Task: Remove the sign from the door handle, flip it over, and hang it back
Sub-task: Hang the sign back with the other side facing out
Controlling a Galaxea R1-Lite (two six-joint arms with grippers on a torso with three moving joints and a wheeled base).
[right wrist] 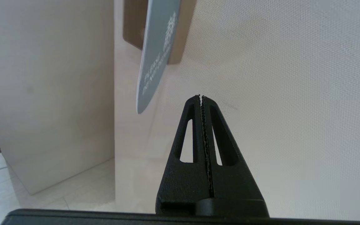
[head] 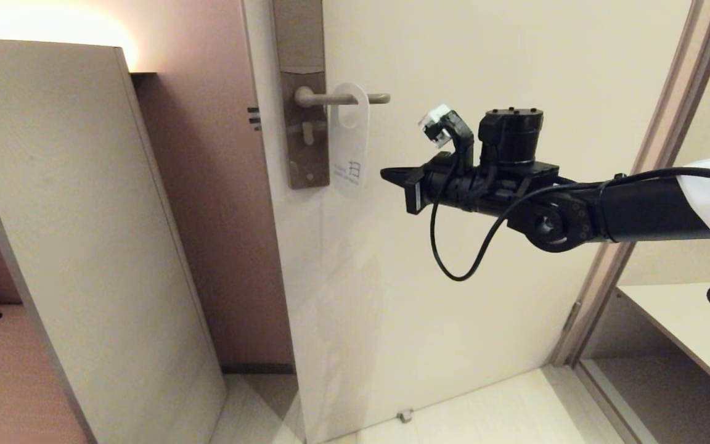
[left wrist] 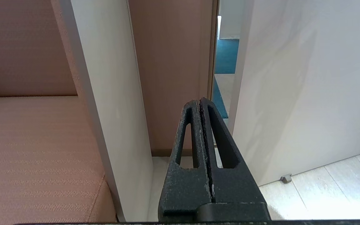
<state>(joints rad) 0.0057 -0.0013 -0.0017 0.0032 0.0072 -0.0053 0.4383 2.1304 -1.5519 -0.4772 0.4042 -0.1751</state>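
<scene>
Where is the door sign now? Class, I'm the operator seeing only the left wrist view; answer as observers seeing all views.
Observer: The flat white card sign hangs on the slim brushed-metal door handle, white face outward.
Operator: My left gripper is shut. The right gripper?
Observer: The right gripper is shut beside the sign's lower end, not touching.
Operator: The sign's back?
Observer: Grey-blue with white lettering, in the right wrist view.

Hotel room – sign (head: 350, 148) hangs on door handle (head: 342, 98)
</scene>
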